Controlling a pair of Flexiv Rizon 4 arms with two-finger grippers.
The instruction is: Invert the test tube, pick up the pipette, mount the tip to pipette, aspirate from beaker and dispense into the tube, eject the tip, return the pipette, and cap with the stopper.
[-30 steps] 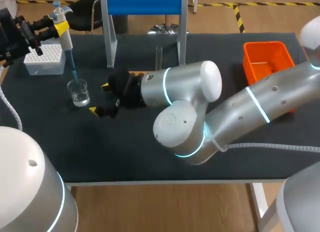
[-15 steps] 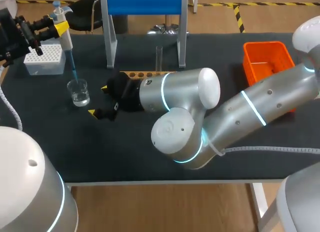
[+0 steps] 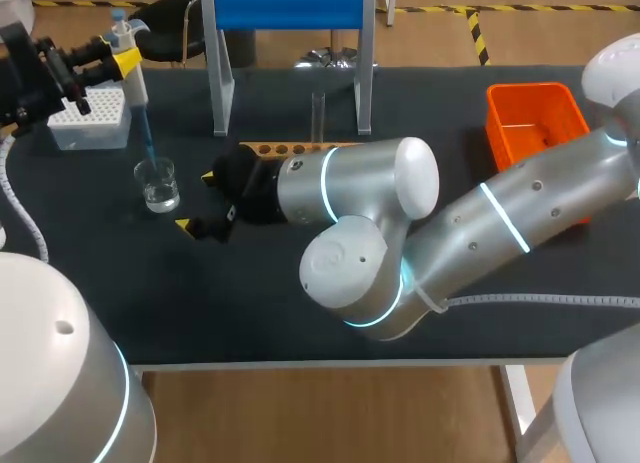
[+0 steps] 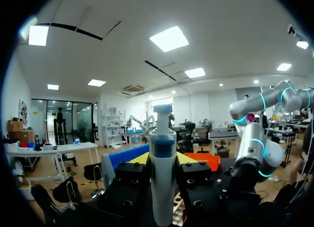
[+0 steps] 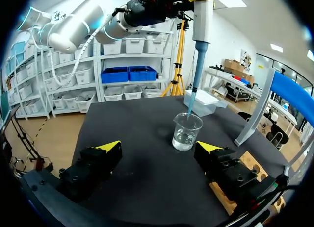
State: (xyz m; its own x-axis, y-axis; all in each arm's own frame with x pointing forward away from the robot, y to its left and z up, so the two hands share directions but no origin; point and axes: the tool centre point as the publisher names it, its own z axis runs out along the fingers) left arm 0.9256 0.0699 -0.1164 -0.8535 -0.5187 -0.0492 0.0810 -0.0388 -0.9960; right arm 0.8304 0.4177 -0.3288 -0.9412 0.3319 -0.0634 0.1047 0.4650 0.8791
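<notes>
Black matting [image 3: 300, 293] covers your table from edge to edge. At its far left corner sits a white tip box [image 3: 92, 118], and just to the near side of it stands a clear beaker [image 3: 158, 183] with a little clear liquid in the bottom. A white frame with a blue top bar [image 3: 290, 8] stands at the far middle. Just in front of it lies a wooden rack [image 3: 290, 148] with a row of holes, its near side hidden by your right arm. A test tube [image 3: 318, 113] stands upright at the rack's far side, beside the frame's right leg; you cannot tell from here whether it sits in a hole. An orange bin [image 3: 535, 118] rests at the far right, partly covered by the same arm.

Your left arm [image 3: 30, 73] comes in at the far left corner, its wrist level. The left gripper [image 3: 118, 58] pinches the pipette [image 3: 128, 68] from both sides and holds it upright. In the left wrist view, the white body rises between the two fingers. The blue tip [image 3: 145, 133] points straight down, its end at the beaker's mouth.

Your right arm [image 3: 420, 233] reaches across the middle, forearm low over the mat. The right gripper [image 3: 198, 199] is just beside the beaker, its jaws spread wide with nothing between them. In the right wrist view, the beaker stands a little ahead of the fingers, apart from them.
</notes>
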